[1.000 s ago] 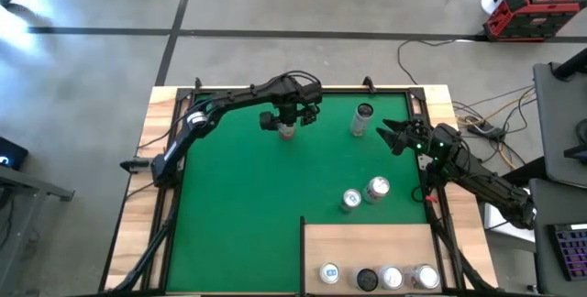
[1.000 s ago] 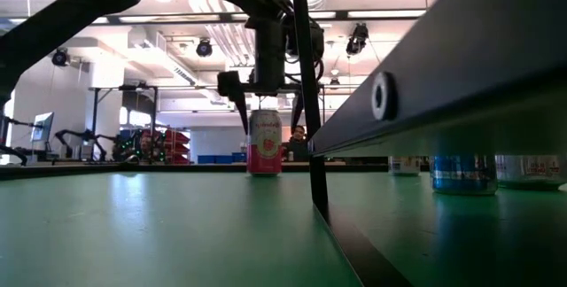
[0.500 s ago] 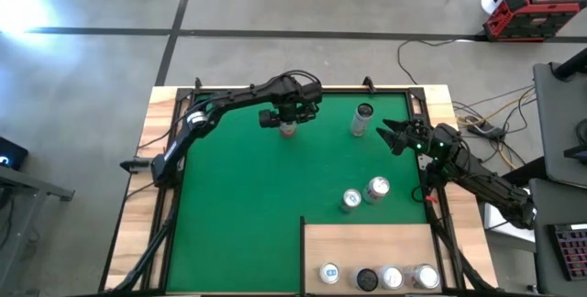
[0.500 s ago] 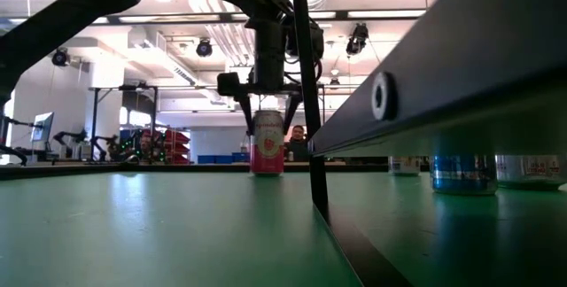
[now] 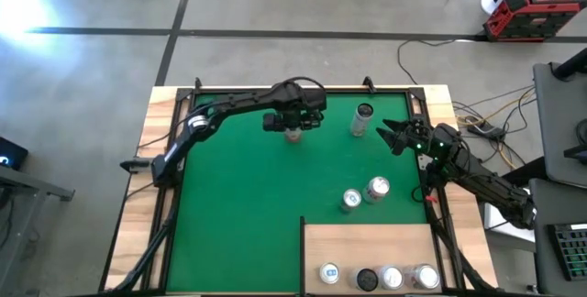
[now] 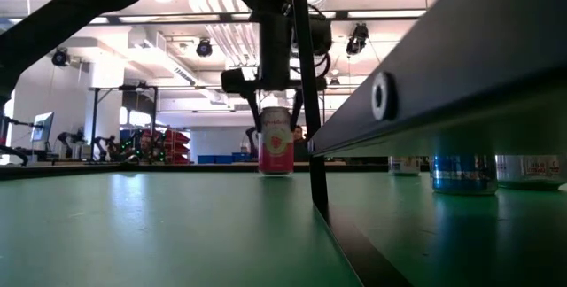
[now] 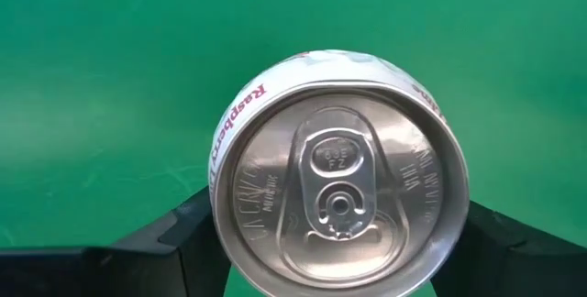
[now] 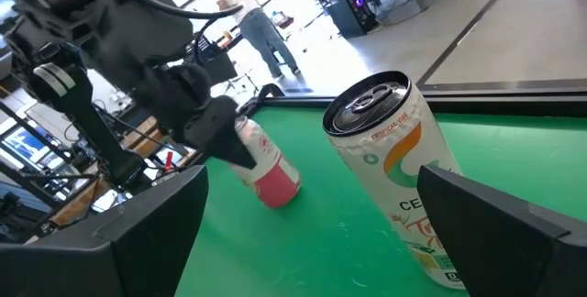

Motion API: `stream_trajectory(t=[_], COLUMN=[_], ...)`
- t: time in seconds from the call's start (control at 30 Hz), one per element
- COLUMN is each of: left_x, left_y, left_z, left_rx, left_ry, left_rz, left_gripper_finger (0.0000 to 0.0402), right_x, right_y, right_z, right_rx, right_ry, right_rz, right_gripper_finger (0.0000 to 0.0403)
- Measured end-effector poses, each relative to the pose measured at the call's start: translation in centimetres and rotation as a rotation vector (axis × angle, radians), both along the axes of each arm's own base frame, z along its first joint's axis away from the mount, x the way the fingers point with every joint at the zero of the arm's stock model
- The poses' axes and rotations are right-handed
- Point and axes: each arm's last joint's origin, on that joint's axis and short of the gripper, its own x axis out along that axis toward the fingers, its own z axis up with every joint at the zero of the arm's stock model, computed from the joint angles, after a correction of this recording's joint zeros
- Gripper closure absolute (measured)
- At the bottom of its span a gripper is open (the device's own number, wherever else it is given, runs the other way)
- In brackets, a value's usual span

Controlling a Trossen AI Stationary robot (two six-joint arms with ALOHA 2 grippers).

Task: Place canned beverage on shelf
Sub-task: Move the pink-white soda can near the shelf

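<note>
A pink canned beverage (image 6: 275, 142) stands upright at the far middle of the green mat (image 5: 238, 205). My left gripper (image 6: 275, 114) points down over it and is shut on it; from above the can shows under the gripper (image 5: 293, 132). Whether its base is off the mat I cannot tell. My right gripper (image 5: 390, 135) waits open and level by the mat's right edge, a white-and-orange can (image 8: 394, 169) standing ahead of it, untouched. The shelf (image 5: 367, 240), a pale wood panel, lies at the near right. My left gripper pinches the pink can's upper wall (image 7: 225, 196) between its two fingers, one finger (image 7: 179, 237) on each opposite side just below the rim. The fingers come from above, pointing down. The can stays upright, its silver top (image 7: 339, 187) facing the wrist.
Two cans (image 5: 351, 199) (image 5: 377, 188) stand on the mat just beyond the shelf. Several more cans (image 5: 378, 277) line the shelf's near edge. The shelf's dark edge (image 6: 443, 83) fills the low view's right side. People stand in the room beyond the table.
My left gripper has shut its fingers on the pink can's upper wall, then gone a little toward the table's right edge, turning slightly. The can has gone with it and stays upright.
</note>
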Motion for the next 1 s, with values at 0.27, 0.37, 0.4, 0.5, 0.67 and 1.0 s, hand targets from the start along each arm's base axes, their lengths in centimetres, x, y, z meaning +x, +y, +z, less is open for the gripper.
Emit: stream_trajectory(t=[0.27,0.37,0.4,0.5,0.67,1.0], left_x=[1.7,2.1,2.2,2.5,2.8,2.5], left_y=[-4.0,-5.7,-6.3,-7.7,-10.1,-14.5], left_z=[0.2,0.2,0.2,0.2,0.2,0.1], left_rx=[0.021,0.022,0.023,0.02,-0.019,-0.072], left_ry=[-0.037,-0.046,-0.047,-0.049,-0.061,-0.017], left_rz=[-0.18,-0.218,-0.229,-0.241,-0.27,-0.317], left_gripper_finger=[0.014,0.014,0.014,0.014,0.014,0.0122], right_x=[0.0,0.0,0.0,0.0,0.0,0.0], right_y=[0.0,0.0,0.0,0.0,0.0,0.0], right_z=[0.0,0.0,0.0,0.0,0.0,0.0], right_rx=[0.0,0.0,0.0,0.0,0.0,0.0], right_ry=[0.0,0.0,0.0,0.0,0.0,0.0], right_rz=[0.001,0.0,0.0,0.0,0.0,0.0], right_gripper_finger=[0.0019,0.0019,0.0019,0.0019,0.0019,0.0019])
